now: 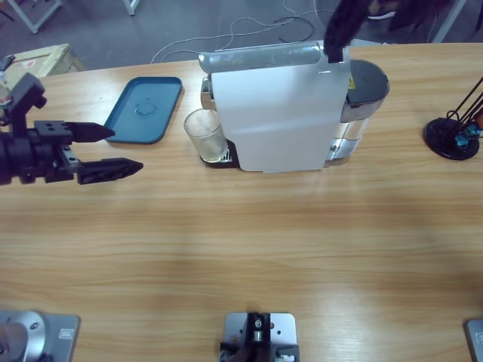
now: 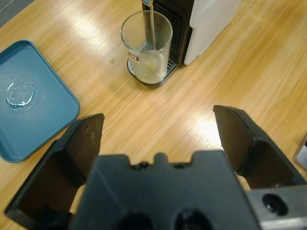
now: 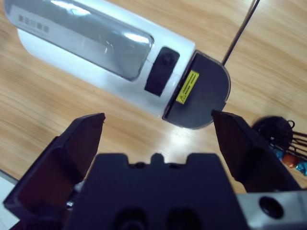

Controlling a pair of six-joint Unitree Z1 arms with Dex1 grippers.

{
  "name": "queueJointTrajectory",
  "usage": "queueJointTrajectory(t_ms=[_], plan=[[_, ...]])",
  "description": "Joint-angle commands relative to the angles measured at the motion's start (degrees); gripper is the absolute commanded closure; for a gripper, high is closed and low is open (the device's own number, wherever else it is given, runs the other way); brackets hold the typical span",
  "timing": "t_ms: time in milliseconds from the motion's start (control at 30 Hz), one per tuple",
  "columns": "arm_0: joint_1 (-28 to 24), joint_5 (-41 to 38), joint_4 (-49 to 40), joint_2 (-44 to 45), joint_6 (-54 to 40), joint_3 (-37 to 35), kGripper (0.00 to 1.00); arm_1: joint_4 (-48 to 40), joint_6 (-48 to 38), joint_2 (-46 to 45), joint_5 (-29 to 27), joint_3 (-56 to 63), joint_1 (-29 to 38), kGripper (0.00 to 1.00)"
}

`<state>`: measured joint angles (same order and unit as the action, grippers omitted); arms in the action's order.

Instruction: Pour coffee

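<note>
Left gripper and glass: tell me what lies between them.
Only bare table lies between the open left gripper and the glass; the tray sits off to one side. The left wrist view shows it.

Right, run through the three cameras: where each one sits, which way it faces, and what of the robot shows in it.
High view: fixed above the table, looking down; the left gripper enters from the left edge, jaws open.
Left wrist view: rides the left arm, facing down at the glass under the spout of the coffee machine and at the blue tray; own open jaws flank the frame.
Right wrist view: above the coffee machine, looking down; the right gripper is open.
Shared: the high and left wrist views both show glass, tray and machine.
</note>
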<state>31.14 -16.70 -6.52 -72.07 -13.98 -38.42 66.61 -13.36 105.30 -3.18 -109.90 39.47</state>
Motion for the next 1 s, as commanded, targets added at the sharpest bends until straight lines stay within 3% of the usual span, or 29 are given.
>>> queueJointTrajectory(t_ms=[33, 333, 500, 1000], plan=[[0.5, 0.7, 1.96, -2.46, -1.56, 0.28, 0.018, -9.16, -0.42, -14.14, 0.01, 19.13, 1.68, 0.0], [0.57, -0.81, 5.81, -7.94, -0.67, 0.03, 0.018, -22.26, -1.88, -33.3, 1.95, 48.54, 3.94, 0.0], [0.55, -0.53, 11.47, -12.44, -1.32, -0.11, 0.018, -36.92, -1.75, -38.53, 1.26, 62.32, 3.94, 0.0], [0.68, -6.38, 12.6, -10.35, -3.51, 1.19, 0.018, -37.25, -0.89, -39.68, -1.41, 67.05, 3.94, 0.0]])
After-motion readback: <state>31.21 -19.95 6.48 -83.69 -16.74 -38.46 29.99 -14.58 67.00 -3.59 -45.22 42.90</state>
